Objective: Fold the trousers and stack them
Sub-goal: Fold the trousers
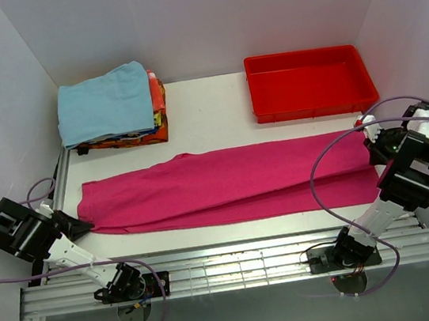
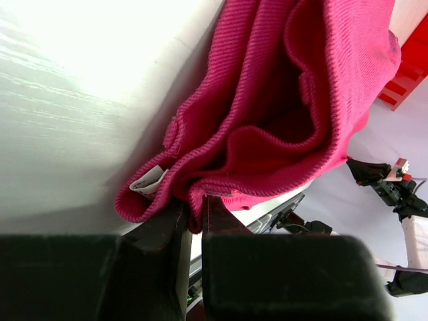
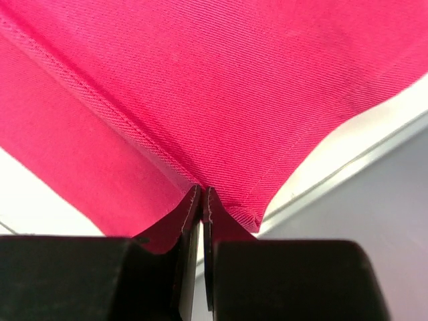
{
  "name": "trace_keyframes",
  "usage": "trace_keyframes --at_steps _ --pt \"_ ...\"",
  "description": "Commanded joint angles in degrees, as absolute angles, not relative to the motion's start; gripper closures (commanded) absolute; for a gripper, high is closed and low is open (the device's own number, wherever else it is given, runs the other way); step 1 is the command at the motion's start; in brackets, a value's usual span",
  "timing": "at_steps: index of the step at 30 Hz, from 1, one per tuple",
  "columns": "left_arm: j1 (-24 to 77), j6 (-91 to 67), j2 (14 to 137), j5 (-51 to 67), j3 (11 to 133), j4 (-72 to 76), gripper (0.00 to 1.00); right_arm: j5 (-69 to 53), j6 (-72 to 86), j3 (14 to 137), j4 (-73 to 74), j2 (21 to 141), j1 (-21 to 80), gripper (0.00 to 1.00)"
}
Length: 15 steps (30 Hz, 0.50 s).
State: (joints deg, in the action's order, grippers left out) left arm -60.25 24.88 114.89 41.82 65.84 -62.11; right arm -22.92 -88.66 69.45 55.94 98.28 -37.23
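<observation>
Left gripper (image 2: 194,212): fingers pressed together on a bunched end of the trousers (image 1: 234,183), beside a small white label.
Right gripper (image 3: 202,199): pinching the seamed edge at the opposite end.
Reason for hold: gripping both ends probably keeps the cloth taut for folding one leg over the other.
Trousers: stretched lengthwise across the white table (image 1: 206,102), between the arms.
Red tray (image 1: 311,107): far right; nothing visible inside.
Clothes pile (image 1: 107,104): far left, light blue cloth on top; likely the stacking spot.

Bright, even overhead light, soft shadows, glare washing out the table (image 2: 73,60) in left wrist view
</observation>
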Motion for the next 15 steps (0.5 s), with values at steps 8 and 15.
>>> trace_keyframes --at_steps 8,15 --pt "-60.3 25.8 116.2 33.1 65.0 -49.1 1.0 -17.1 -104.8 66.7 65.0 87.1 -45.8 0.92" --pt "-60.4 25.5 116.6 32.4 65.0 -48.9 1.0 -11.2 -106.7 50.3 53.1 86.7 -48.5 0.92"
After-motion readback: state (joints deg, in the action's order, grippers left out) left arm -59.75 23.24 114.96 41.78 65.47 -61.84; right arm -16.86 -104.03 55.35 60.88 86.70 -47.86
